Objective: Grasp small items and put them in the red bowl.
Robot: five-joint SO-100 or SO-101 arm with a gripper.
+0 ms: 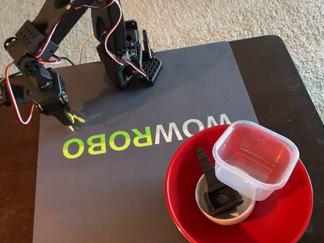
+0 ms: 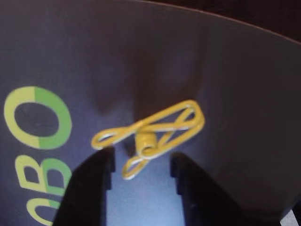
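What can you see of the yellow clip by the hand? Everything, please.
The yellow clip is bent wire, apparently coated, with a small coil spring in the middle and looped arms crossing through it, like a wire clothes peg. It lies flat on the grey mat, long axis running left to right in the wrist view, near the green O of the printed logo. The hand is open with its black fingers either side of the clip's lower loop; contact can't be judged. In the fixed view only a yellow bit shows under the hand.

Black 3D-printed arm – boxy servos, red/white/black wires, perforated base, dark pincer.
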